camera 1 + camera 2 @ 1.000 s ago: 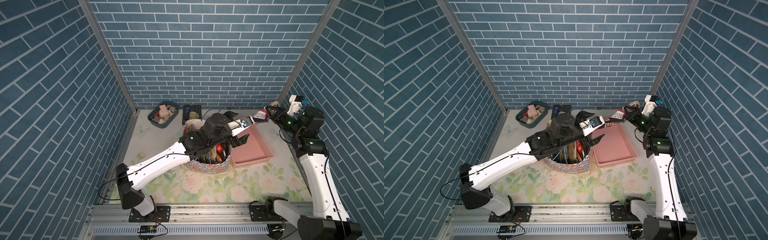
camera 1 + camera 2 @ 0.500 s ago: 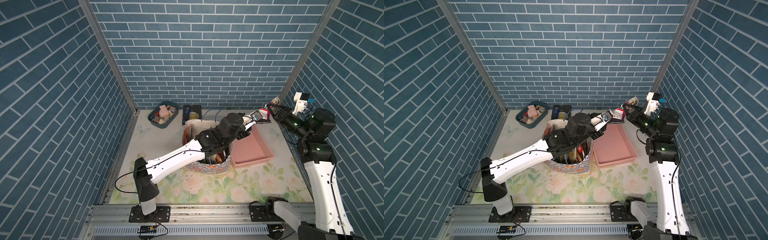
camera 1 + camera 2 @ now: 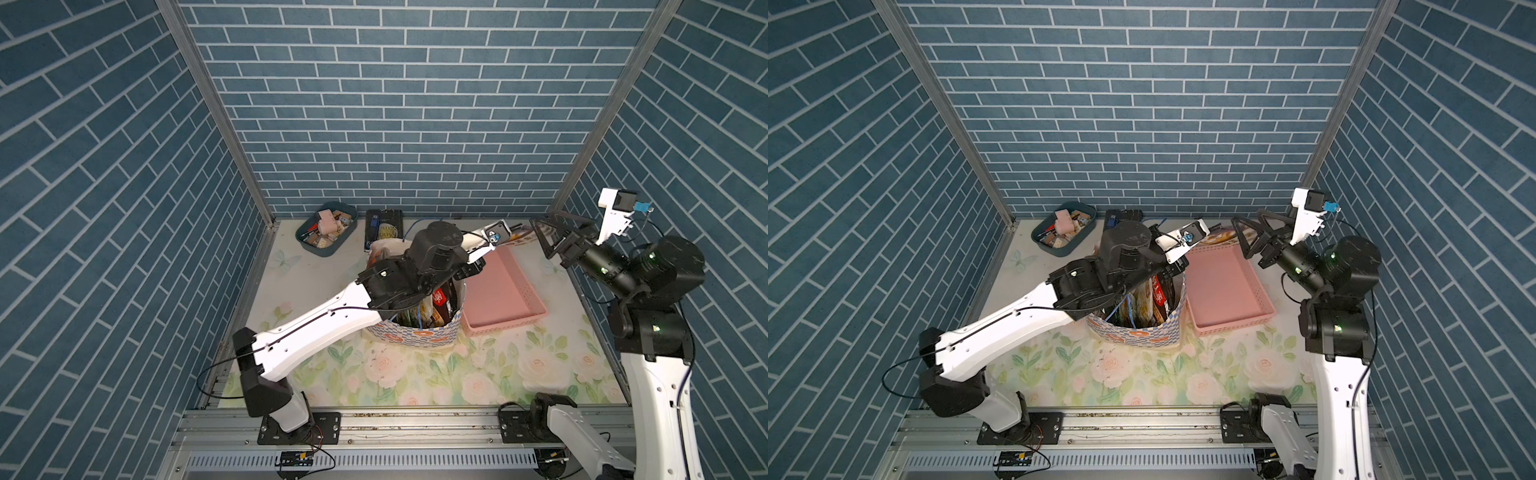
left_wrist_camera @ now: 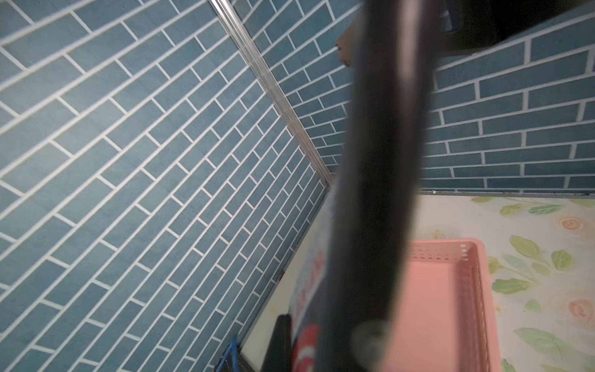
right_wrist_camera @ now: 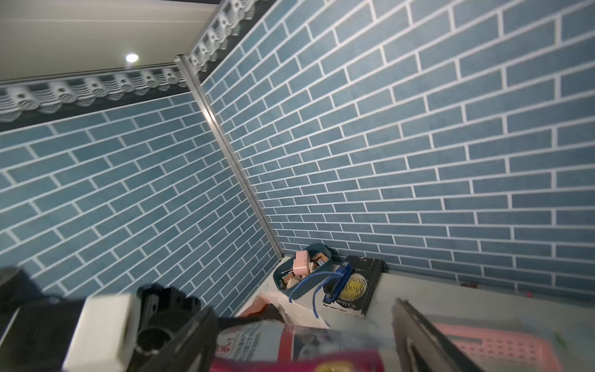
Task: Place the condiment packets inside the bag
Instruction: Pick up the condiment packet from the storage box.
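The white bag (image 3: 415,334) with its blue checkered band stands mid-table and holds several condiment packets (image 3: 436,301) upright; both top views show it (image 3: 1142,332). My left arm stretches over the bag toward the back right. My left gripper (image 3: 514,232) is shut on one condiment packet (image 3: 1222,237), whose red and white print runs beside a dark finger (image 4: 386,145) in the left wrist view. My right gripper (image 3: 555,232) stands open just beyond that packet (image 5: 289,344), its fingers (image 5: 193,335) spread on either side of it.
A pink perforated basket (image 3: 503,291) lies right of the bag. At the back left sit a dark blue tub (image 3: 326,232) of oddments and a black book (image 3: 384,226). Brick walls close in on three sides.
My left gripper shut on the packet. My right gripper, which was holding that packet, opened and let it go.
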{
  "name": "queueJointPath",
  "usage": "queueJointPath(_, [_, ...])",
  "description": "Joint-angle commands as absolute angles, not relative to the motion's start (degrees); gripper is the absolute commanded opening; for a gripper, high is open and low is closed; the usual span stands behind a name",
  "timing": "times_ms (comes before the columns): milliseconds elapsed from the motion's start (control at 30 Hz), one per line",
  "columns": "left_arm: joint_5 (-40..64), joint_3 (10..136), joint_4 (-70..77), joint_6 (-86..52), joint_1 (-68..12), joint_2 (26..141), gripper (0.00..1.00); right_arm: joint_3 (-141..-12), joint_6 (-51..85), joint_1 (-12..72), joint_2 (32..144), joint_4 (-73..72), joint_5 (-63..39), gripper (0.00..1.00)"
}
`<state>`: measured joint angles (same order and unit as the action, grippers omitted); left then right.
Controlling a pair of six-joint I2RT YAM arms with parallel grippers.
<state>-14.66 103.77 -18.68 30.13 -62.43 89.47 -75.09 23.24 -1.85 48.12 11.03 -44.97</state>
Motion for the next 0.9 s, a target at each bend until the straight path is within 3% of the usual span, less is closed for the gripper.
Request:
queueJointPath(0, [-14.8,103.9,-20.8,32.8,-61.3,83.6,0.00,-72.5,3.4,-1.8,44.6,8.5,-53.2,0.97])
queueJointPath(167, [-17.3,102.3,-24.3,35.7,-61.1,79.2,0.00,-67.3,-7.6,-1.8,41.5,3.9,-58.6,0.99])
queueJointPath(400, [-21.7,102.6,-25.4,37.9,-61.1,78.1,0.00,-72.0,-2.1,2.2,46.2,4.9,-60.0,0.97])
queueJointPath(667, [-21.7,102.3,-23.9,38.6,-61.1,78.0,0.00,-78.3,-6.9,22.4,55.0,18.2,-44.2,0.87])
queueJointPath(867, [-21.8,102.1,-24.4,38.1,-61.1,77.9,0.00,-81.5,-9.0,35.6,60.8,20.6,-33.4,0.85])
